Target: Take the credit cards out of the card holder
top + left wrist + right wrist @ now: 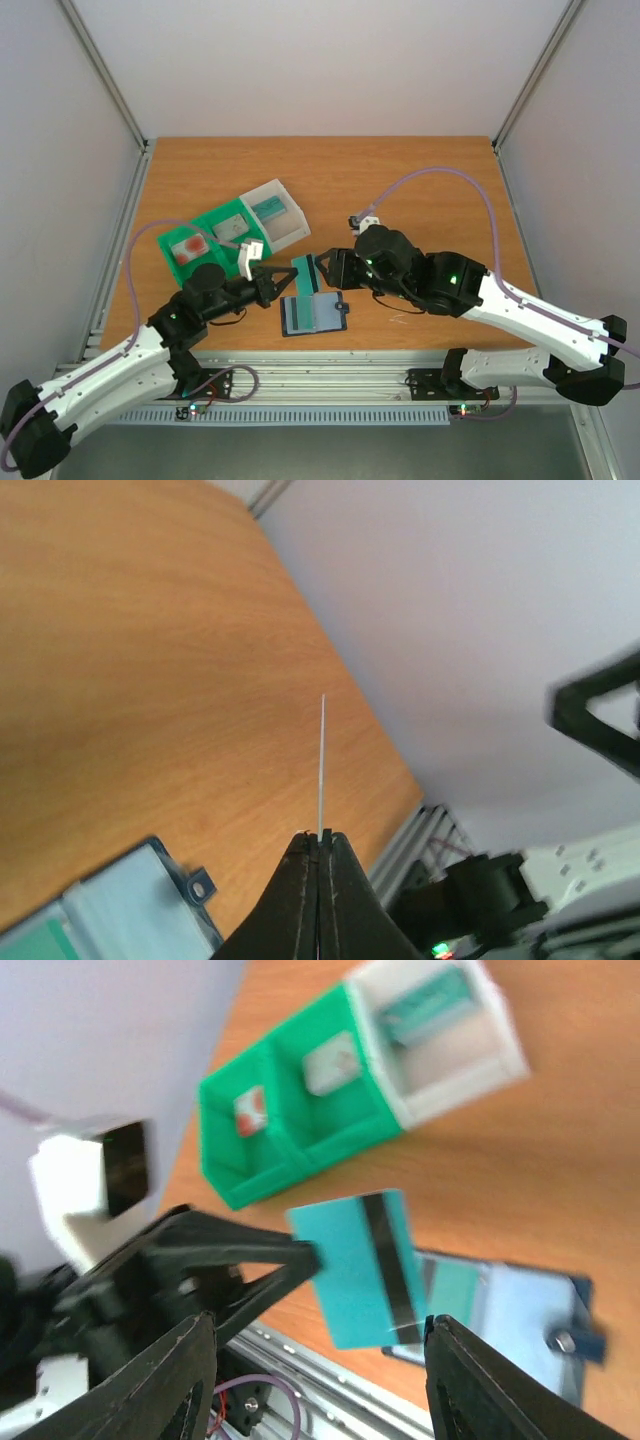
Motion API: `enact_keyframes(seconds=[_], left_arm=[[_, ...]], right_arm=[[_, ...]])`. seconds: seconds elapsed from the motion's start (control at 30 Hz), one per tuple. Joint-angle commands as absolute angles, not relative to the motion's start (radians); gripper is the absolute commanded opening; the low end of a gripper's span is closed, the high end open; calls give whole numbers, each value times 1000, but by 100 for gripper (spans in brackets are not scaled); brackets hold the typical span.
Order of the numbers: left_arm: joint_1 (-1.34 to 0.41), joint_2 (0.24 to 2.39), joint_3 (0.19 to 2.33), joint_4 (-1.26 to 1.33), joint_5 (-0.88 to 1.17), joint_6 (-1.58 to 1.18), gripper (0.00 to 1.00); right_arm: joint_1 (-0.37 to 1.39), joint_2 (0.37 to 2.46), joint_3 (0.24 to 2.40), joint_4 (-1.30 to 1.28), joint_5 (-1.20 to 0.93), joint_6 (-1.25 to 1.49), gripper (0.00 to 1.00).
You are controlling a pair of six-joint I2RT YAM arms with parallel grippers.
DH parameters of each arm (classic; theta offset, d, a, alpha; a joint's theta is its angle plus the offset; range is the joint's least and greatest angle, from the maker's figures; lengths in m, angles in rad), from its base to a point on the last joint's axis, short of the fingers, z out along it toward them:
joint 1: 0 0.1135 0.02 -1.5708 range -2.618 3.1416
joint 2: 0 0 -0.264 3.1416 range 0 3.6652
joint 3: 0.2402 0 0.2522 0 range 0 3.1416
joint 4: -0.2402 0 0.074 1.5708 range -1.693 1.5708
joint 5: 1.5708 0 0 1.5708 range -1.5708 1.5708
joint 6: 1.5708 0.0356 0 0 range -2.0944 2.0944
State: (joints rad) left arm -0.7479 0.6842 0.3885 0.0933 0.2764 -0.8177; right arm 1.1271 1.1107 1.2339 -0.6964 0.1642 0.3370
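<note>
My left gripper (292, 276) is shut on a teal credit card (306, 271) with a black stripe and holds it above the table. In the left wrist view the card (322, 765) shows edge-on between the closed fingertips. The dark card holder (330, 312) lies open on the table just below, with another teal card (297, 316) in its left half. My right gripper (330, 270) is open beside the held card. In the right wrist view the card (350, 1260) hangs between its spread fingers (165, 1380), above the holder (520, 1310).
A green-and-white compartment tray (272, 187) stands at the back left of the holder with small cards in its compartments; it also shows in the right wrist view (290, 1175). The table's aluminium front rail (320, 375) runs just below the holder.
</note>
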Motion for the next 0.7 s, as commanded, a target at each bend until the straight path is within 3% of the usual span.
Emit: enact_keyframes(seconds=[0.0,0.2,0.67], left_arm=[[-844,690,380,242,161,-478,0],[-948,789,390,283,116,-243,1],[-1125,853,336,450,-17,-30,0]], right_arm=[[1134,1132,1299,-1010,326,718,57],[1134,1114,1306,-1039,363,870,57],[1132,1218,1377,-1136,223,1093,56]])
